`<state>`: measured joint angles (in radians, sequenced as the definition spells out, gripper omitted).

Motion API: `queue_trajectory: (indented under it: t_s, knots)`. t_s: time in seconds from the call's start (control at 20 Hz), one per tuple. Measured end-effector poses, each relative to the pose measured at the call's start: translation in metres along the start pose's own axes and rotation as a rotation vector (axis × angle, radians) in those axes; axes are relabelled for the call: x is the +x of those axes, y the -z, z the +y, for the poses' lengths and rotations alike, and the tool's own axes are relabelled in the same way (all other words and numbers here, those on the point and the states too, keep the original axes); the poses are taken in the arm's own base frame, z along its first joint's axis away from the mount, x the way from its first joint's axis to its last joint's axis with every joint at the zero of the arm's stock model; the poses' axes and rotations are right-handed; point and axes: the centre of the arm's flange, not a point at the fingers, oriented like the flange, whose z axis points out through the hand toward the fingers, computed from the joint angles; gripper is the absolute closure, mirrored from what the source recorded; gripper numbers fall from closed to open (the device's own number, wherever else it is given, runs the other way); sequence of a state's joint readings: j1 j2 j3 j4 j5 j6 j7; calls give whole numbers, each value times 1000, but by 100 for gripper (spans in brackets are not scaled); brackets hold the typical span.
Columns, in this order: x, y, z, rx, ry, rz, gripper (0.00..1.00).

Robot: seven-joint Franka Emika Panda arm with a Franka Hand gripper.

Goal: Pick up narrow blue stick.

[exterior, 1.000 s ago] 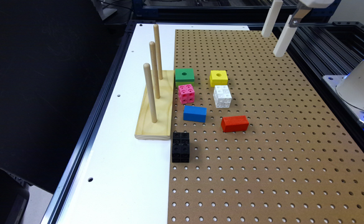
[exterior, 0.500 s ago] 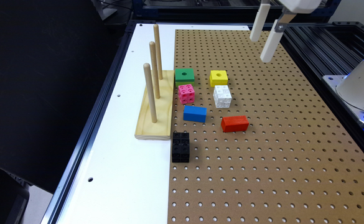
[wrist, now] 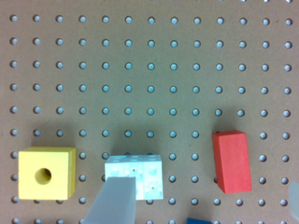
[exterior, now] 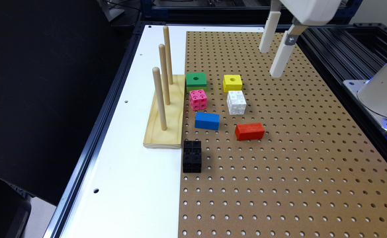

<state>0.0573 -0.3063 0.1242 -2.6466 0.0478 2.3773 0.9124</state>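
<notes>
The narrow blue stick point(exterior: 207, 120) lies flat on the brown pegboard point(exterior: 295, 172), close to the wooden peg stand. Just a corner of the blue stick point(wrist: 200, 220) enters the wrist view's edge. My gripper point(exterior: 270, 63) hangs high above the board's far part, to the exterior view's right of the yellow block and well away from the stick. In the wrist view the gripper point(wrist: 205, 186) is open, its fingers point(wrist: 114, 200) wide apart with nothing between them. A red block point(exterior: 249, 131) of similar shape lies to the right of the blue stick.
A wooden stand point(exterior: 165, 112) with three upright pegs sits at the board's left edge. Around the stick are a green block point(exterior: 196, 81), a yellow block point(exterior: 232, 82), a pink studded cube point(exterior: 198, 99), a white studded cube point(exterior: 236, 102) and a black studded block point(exterior: 192, 156).
The gripper has moved toward the exterior view's left and nearer the blocks, staying open. None of the blocks has shifted.
</notes>
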Motion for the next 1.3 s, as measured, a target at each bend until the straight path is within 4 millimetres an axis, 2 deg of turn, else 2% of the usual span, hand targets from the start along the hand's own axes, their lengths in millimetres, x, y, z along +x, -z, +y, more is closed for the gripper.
queue_trajectory:
  t_s: [0.6, 1.05, 1.3]
  knots:
    - [11, 5, -4, 11, -14, 6, 0]
    - [42, -2, -35, 12, -22, -10, 0]
    - [47, -5, -42, 11, -22, -16, 0]
